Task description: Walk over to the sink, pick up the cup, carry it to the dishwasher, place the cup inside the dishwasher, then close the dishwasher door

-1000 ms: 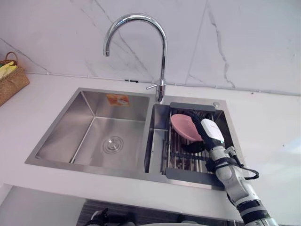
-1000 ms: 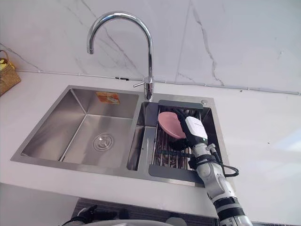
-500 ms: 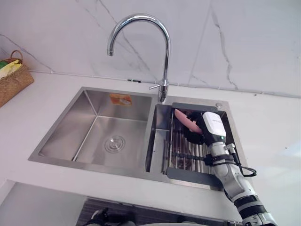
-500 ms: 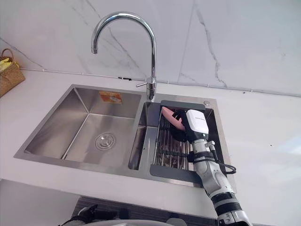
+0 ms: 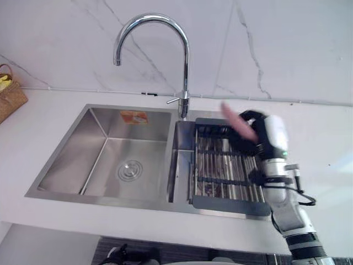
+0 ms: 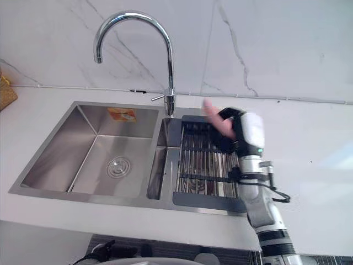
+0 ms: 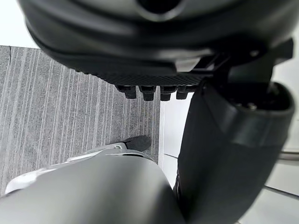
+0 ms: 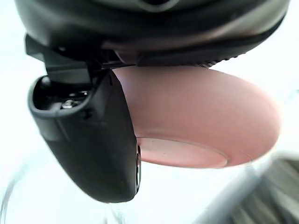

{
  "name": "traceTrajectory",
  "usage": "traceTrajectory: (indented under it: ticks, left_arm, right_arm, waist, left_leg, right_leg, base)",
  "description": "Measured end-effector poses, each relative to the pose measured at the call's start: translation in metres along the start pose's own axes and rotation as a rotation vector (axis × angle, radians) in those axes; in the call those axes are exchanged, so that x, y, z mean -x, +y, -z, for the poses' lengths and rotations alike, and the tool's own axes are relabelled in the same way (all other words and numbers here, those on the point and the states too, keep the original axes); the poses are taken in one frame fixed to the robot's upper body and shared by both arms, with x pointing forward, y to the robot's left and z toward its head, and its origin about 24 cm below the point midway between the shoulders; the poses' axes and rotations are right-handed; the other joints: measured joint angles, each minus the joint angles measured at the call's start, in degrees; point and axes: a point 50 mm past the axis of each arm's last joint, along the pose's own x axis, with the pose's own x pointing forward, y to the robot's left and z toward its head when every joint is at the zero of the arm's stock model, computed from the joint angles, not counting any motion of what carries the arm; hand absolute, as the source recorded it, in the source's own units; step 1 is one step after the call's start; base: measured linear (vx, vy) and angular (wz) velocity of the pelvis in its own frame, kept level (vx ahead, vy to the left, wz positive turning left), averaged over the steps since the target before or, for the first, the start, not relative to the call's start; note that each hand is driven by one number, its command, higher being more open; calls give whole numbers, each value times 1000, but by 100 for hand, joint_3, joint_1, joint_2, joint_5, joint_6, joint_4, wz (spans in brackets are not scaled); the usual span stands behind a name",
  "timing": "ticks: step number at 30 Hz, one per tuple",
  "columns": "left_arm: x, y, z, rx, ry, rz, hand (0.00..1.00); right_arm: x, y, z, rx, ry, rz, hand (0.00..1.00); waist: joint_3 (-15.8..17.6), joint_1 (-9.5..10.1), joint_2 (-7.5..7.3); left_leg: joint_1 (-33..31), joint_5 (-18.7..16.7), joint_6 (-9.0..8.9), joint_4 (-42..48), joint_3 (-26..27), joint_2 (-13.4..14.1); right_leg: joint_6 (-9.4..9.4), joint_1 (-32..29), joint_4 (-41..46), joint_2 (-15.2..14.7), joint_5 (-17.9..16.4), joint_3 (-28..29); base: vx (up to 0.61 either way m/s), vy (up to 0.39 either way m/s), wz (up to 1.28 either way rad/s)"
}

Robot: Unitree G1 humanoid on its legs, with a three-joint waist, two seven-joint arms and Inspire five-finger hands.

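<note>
The pink cup [image 5: 238, 125] hangs in the air above the back of the drying rack [image 5: 229, 171], and my right hand [image 5: 263, 138] is shut on it. In the right wrist view the cup [image 8: 201, 116] sits between the thumb [image 8: 88, 135] and the curled fingers, its base turned outward. The rack lies in the right basin of the steel sink [image 5: 105, 160]. My left hand [image 7: 224, 144] hangs low by my side with its fingers straight, above the grey floor.
A curved chrome tap [image 5: 182, 66] rises behind the sink's divider, just left of the raised cup. White counter [image 5: 325, 160] runs around the sink, with a marble wall behind. A wicker basket [image 5: 8, 96] stands at the far left edge.
My right hand closed round the pink cup in the rack and lifted it up and back, clear of the sink. The camera shifted slightly.
</note>
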Motion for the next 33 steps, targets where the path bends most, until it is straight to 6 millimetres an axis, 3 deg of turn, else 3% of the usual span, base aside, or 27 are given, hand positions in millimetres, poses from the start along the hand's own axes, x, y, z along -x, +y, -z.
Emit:
traceTrajectory:
  ticks: [4, 8, 15, 17, 18, 19, 21, 22, 23, 24, 25, 26, 27, 28, 29, 30, 31, 32, 33]
  left_arm:
    - [0, 0, 3, 1, 1, -4, 100]
    - [0, 0, 5, 1, 4, -5, 100]
    - [2, 6, 12, 44, 14, -18, 100]
    - [2, 10, 15, 67, 23, -29, 100]
    - [2, 13, 18, 94, 29, -37, 100]
    - [3, 15, 21, 122, 43, -40, 100]
    - [4, 20, 31, 165, 89, -48, 100]
    - [4, 22, 35, 235, 106, -44, 100]
    - [4, 21, 37, 267, 113, -36, 100]
    - [4, 18, 40, 333, 126, -30, 100]
    - [4, 21, 40, 372, 119, -51, 100]
    - [5, 24, 40, 392, 117, -64, 100]
    - [6, 35, 38, 414, 101, -88, 100]
    - [5, 38, 36, 439, 98, -112, 100]
    - [6, 39, 40, 455, 109, -125, 100]
    - [6, 40, 41, 473, 103, -139, 100]
    - [6, 40, 36, 464, 92, -154, 100]
    - [6, 44, 36, 460, 93, -165, 100]
    - [7, 49, 36, 458, 92, -180, 100]
  right_arm:
    - [-1, -30, -8, -164, 5, 149, 0]
    - [4, -44, -12, -283, 18, 241, 0]
    - [22, -79, -2, -196, 79, 454, 0]
    - [31, -89, 6, -135, 132, 493, 0]
    - [36, -91, 10, -114, 159, 506, 0]
    - [44, -94, 15, -81, 196, 517, 0]
    - [58, -98, 23, -20, 246, 521, 0]
    - [65, -102, 27, 13, 276, 536, 0]
    - [67, -103, 30, 27, 289, 546, 0]
    - [70, -102, 33, 45, 305, 574, 0]
    - [74, -96, 36, 51, 320, 590, 0]
    - [76, -93, 38, 54, 329, 592, 0]
    - [78, -86, 38, 40, 340, 591, 0]
    - [69, -72, 37, 0, 328, 556, 0]
    - [66, -64, 37, -7, 324, 531, 0]
    - [65, -51, 38, -17, 331, 488, 0]
    - [70, -43, 41, 2, 354, 445, 0]
    - [73, -41, 42, 11, 365, 426, 0]
    - [76, -36, 42, 16, 374, 403, 0]
  waist:
    - [-1, -84, 0]
    - [2, -96, -14]
    - [46, -103, -226]
    - [53, -119, -326]
    - [56, -106, -359]
    - [45, -120, -389]
    - [12, -260, -454]
    - [23, -306, -478]
    - [22, -307, -477]
    - [0, -287, -386]
    - [23, -286, -464]
    - [16, -307, -515]
    - [-26, -344, -722]
    - [6, -279, -780]
    - [-67, -160, -689]
    - [-51, 0, -649]
    - [-66, -79, -658]
    - [-60, -74, -662]
    - [-104, -68, -809]
  left_leg:
    - [85, -38, -7, -4, 86, 7]
    - [192, -74, 0, -5, 221, 3]
    - [288, -98, -12, -5, 643, -2]
    - [337, -116, -34, -2, 893, 29]
    - [400, -162, -74, 5, 1076, 76]
    - [493, -228, -125, 23, 1315, 173]
    - [531, -290, -165, 27, 1565, 288]
    - [512, -386, -103, 29, 1546, 304]
    - [478, -423, -46, 30, 1539, 313]
    - [328, -365, 85, 58, 1707, 458]
    - [266, -332, 44, 188, 1944, 495]
    - [226, -374, 40, 299, 2003, 507]
    - [46, -518, 1, 621, 2103, 433]
    - [-136, -623, 107, 830, 2321, 524]
    - [-162, -647, 154, 761, 2455, 619]
    - [-170, -567, 63, 755, 2842, 807]
    - [-229, -562, 46, 932, 2854, 945]
    - [-250, -565, 20, 991, 2862, 962]
    - [-314, -543, -33, 1127, 2918, 961]
  right_leg:
    - [-1, -3, 31, 7, -2, 121]
    - [-7, -19, 125, 3, -28, 251]
    - [-26, -363, 419, 39, -91, 652]
    - [-134, -454, 380, 47, -115, 639]
    - [-319, -490, 384, -13, -122, 329]
    - [-765, -520, 417, -57, -125, -143]
    - [-1470, -617, 508, -103, -205, -786]
    - [-1996, -699, 502, -110, -377, -1162]
    - [-2191, -743, 478, -106, -539, -1358]
    - [-1932, -935, 692, -163, -661, -1678]
    - [-1742, -1215, 1499, -379, -633, -1875]
    - [-1711, -1247, 1771, -463, -601, -2002]
    - [-1469, -1245, 1778, -525, 45, -2104]
    - [-932, -1297, 1257, -305, 560, -1969]
    - [-817, -1232, 718, -66, 841, -1768]
    - [-877, -1207, 1010, -1, 262, -1810]
    - [-712, -1005, 1558, -24, -472, -1921]
    - [-600, -773, 1471, -23, -604, -1943]
    - [-372, -358, 711, 44, -618, -1888]
  base:
    - [-16, -2, -14]
    - [-30, 7, -19]
    - [-57, 9, -26]
    - [-46, 3, -71]
    - [-11, 22, -111]
    - [13, 23, -110]
    - [32, 21, -95]
    - [30, 29, -89]
    - [4, 45, -112]
    - [-14, 18, -110]
    - [-13, -2, -94]
    - [-5, -36, -70]
    - [-49, -56, -88]
    - [-119, -47, -119]
    - [-170, -35, -165]
    - [-183, -60, -121]
    - [-123, -100, -86]
    - [-109, -186, -34]
    - [-72, -183, -27]
